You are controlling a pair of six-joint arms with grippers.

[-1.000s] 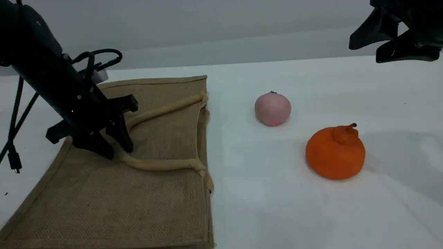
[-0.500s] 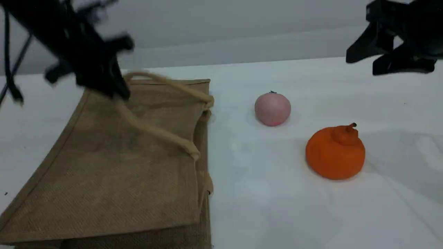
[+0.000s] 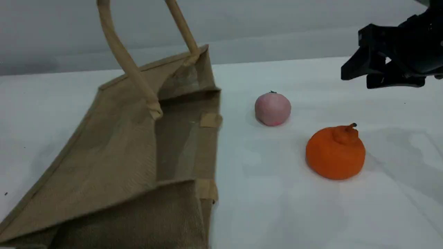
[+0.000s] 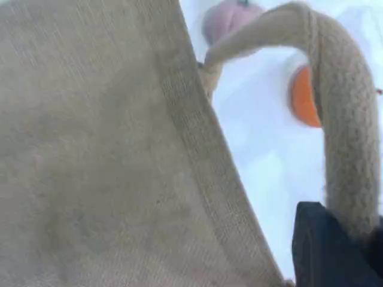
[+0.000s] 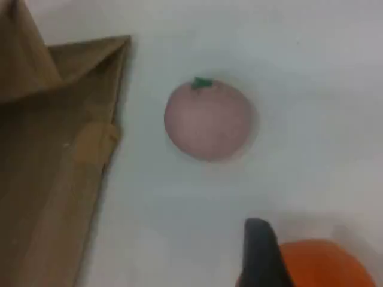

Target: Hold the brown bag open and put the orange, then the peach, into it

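Observation:
The brown bag (image 3: 114, 145) lies on the white table at the left, its upper side pulled up by one beige handle (image 3: 128, 64) so the mouth gapes toward the right. That handle runs out of the scene view's top edge. In the left wrist view my left gripper (image 4: 350, 242) is shut on the handle (image 4: 344, 137). The peach (image 3: 272, 108) rests right of the bag's mouth, and the orange (image 3: 335, 154) sits nearer and further right. My right gripper (image 3: 358, 79) hangs open above the table at the far right, over the orange (image 5: 329, 263) and near the peach (image 5: 207, 119).
A grey wall rises behind the table's back edge. White tabletop (image 3: 277, 207) stretches between the bag's mouth and the two fruits and in front of them.
My left gripper shut on the handle and rose out of the scene view's top, lifting the bag's upper side so the mouth opened. The right gripper moved down and to the left.

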